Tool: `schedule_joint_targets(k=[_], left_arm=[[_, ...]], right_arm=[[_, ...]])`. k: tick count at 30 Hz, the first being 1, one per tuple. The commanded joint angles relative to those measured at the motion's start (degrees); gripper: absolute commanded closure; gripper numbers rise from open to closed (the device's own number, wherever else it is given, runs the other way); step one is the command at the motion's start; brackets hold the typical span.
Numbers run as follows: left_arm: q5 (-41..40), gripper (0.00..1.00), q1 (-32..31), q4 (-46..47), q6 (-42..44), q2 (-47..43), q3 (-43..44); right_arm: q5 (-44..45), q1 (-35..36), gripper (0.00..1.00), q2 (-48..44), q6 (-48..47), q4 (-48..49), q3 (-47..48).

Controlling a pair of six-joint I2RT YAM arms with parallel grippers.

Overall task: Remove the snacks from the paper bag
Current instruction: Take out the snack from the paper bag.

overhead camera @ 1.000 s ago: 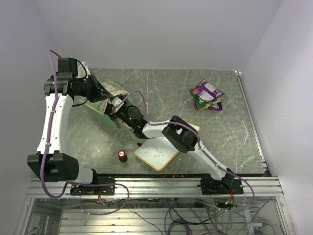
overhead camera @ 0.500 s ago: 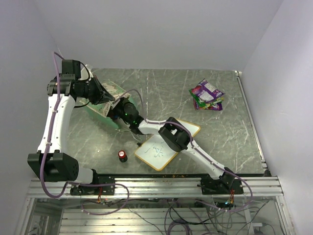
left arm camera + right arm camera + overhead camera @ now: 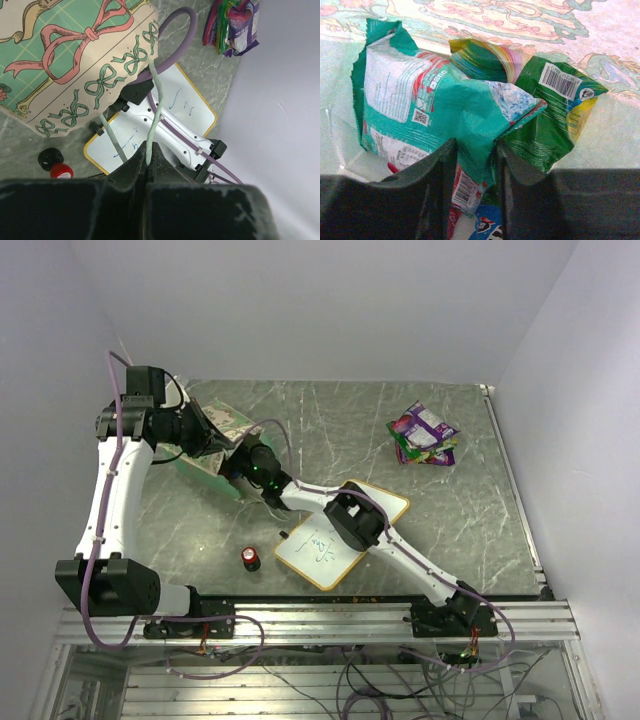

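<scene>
Left wrist: my left gripper (image 3: 149, 150) is clamped on the bag's (image 3: 75, 60) string handle (image 3: 154, 95). Only the right wrist sees inside the bag: right gripper (image 3: 476, 150) narrow, astride a green packet (image 3: 455, 105), apparently pinching it. Top view adds a packet pile (image 3: 425, 436), well apart, right.

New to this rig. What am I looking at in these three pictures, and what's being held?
Two robot arms, left arm and right arm, are bolted to a table. The overhead view is from a fixed camera; the other two are from cameras on each wrist. The left gripper is shut on the string handle of the paper bag. The right gripper reaches into the bag, fingers either side of a green-and-white snack packet; a firm grip cannot be confirmed. On the table: a pile of packets, a whiteboard, a red-capped black cylinder.
</scene>
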Motion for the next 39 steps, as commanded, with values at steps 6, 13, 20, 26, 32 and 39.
schedule_joint_targets(k=[6,13,20,26,32,39], left_arm=[[-1.34,0.93,-0.35,0.45,-2.1,-0.75,0.47],[-1.0,0.93,2.41,0.62,-2.24,-0.55,1.69],[0.19,0.93,4.96,2.4,-3.13,-0.72,1.16],[0.55,0.93,5.17,4.56,-4.93,-1.33,-0.86],[1.95,0.93,5.11,3.25,-4.36,-0.43,-0.1],[2.85,0.93,5.17,2.86,-4.19,-1.23,-1.59]], right_arm=[[-0.73,-0.27,0.98,-5.73,-1.0,0.53,-7.91],[-0.49,-0.12,1.0,-13.41,-2.51,1.81,-17.15],[-1.09,0.07,1.0,-23.58,-2.16,4.25,-31.45],[-0.72,-0.49,1.0,-27.79,-0.44,5.3,-38.94],[0.76,-0.71,0.96,-25.8,-0.31,5.75,-38.5],[2.34,-0.84,0.59,-26.78,-0.8,2.41,-38.67]])
